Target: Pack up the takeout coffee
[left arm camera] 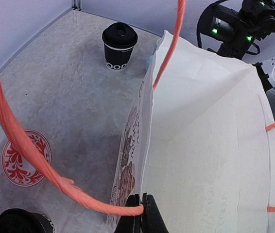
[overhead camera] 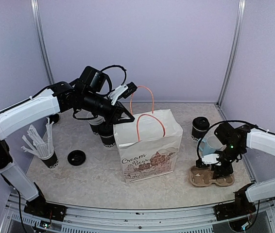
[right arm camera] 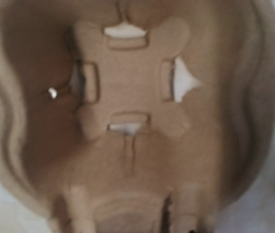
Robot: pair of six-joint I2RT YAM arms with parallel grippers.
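One lidded black takeout coffee cup [overhead camera: 200,127] [left arm camera: 119,44] stands at the back right of the table. A second black cup [overhead camera: 107,139] stands left of the white paper bag [overhead camera: 149,145] [left arm camera: 210,145], under my left arm. My left gripper [overhead camera: 127,116] [left arm camera: 141,208] is shut on the bag's far rim where the orange handle [left arm camera: 11,131] ends, and the bag's mouth gapes. My right gripper [overhead camera: 218,169] hangs low over the brown cardboard cup carrier [overhead camera: 209,177] [right arm camera: 128,97]. The right wrist view is blurred, filled by one carrier well, and shows no fingers clearly.
A light-blue mug [overhead camera: 209,143] sits just behind the carrier. At the left stand a black cup full of white straws [overhead camera: 44,148] and a loose black lid [overhead camera: 76,157]. A round red-patterned disc [left arm camera: 25,158] lies on the table beside the bag.
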